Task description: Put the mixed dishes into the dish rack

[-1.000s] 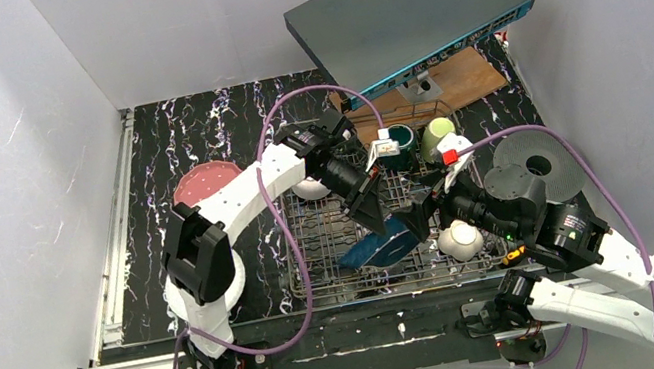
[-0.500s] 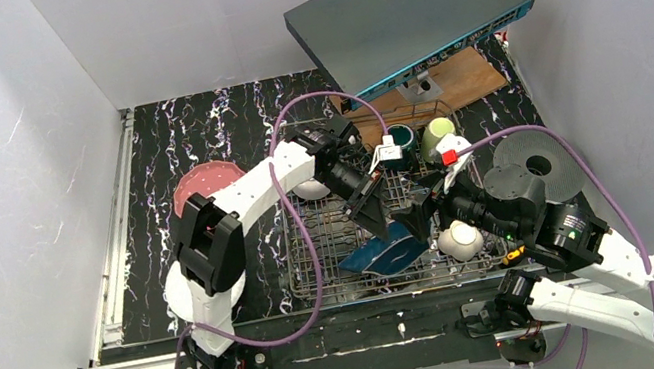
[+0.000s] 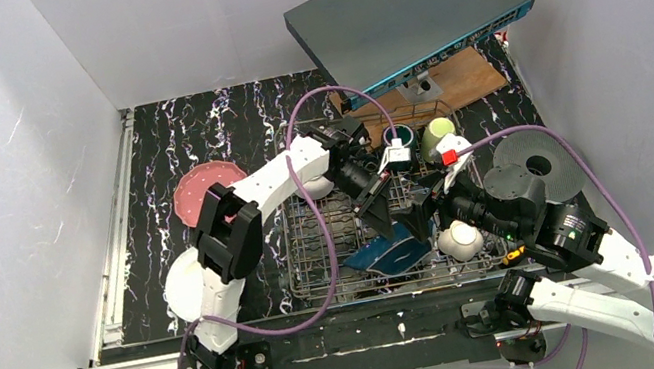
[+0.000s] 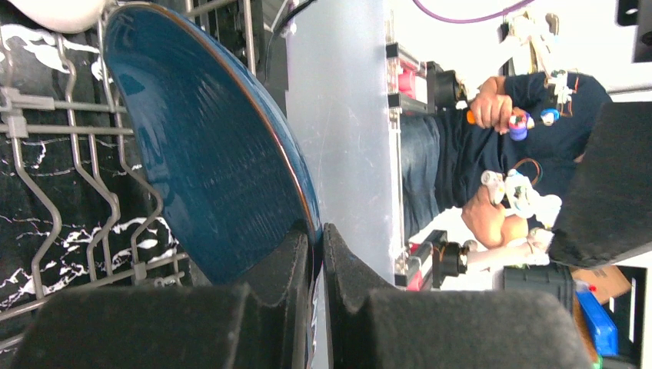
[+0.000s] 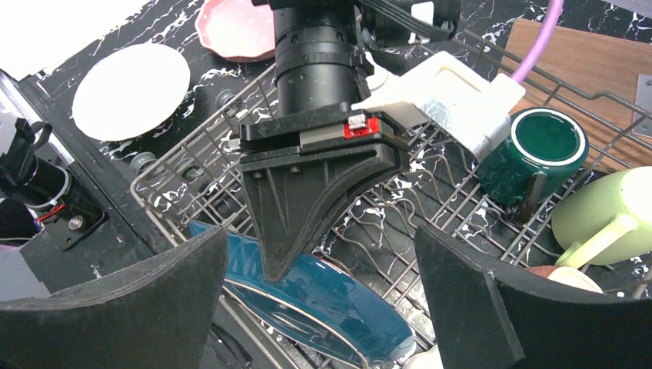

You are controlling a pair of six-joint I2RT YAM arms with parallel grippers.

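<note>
1. Rack (image 5: 200,181) of grey wire stands on the bench (image 3: 191,127), filling its near right part close to the near edge.
2. The blue plate (image 4: 207,146) is in the rack by the rack's near edge, about midway along. It is tilted up among the tines, not lying flat.
3. The left pincer (image 4: 315,234) is closed on the blue plate's upper rim. Its own view shows the rim pinched between the two pads, one on each face.
4. The right pincer (image 3: 420,217) is spread wide and holds nothing. It hovers just right of the left pincer, above the blue plate. It does not touch the plate.
5. A teal mug (image 5: 542,146) and a green mug (image 5: 607,215) sit side by side in the rack's far right corner. The teal mug is mouth down and the green mug is tilted.
6. A white bowl (image 3: 463,240) rests in the rack's near right corner, just right of the blue plate.
7. A second bowl (image 3: 314,189) shows at the rack's far left corner, partly under the left arm (image 3: 253,192). It is inside the rack.
8. A pink plate (image 3: 205,188) lies flat on the bench left of the rack.
9. A cream plate (image 5: 131,88) lies flat towards the bench's near left corner.
10. A black disc (image 3: 535,163) lies at the bench's right edge.
11. A grey box (image 3: 409,12) is tilted over the far right corner, above a wooden board (image 3: 463,84).
</note>
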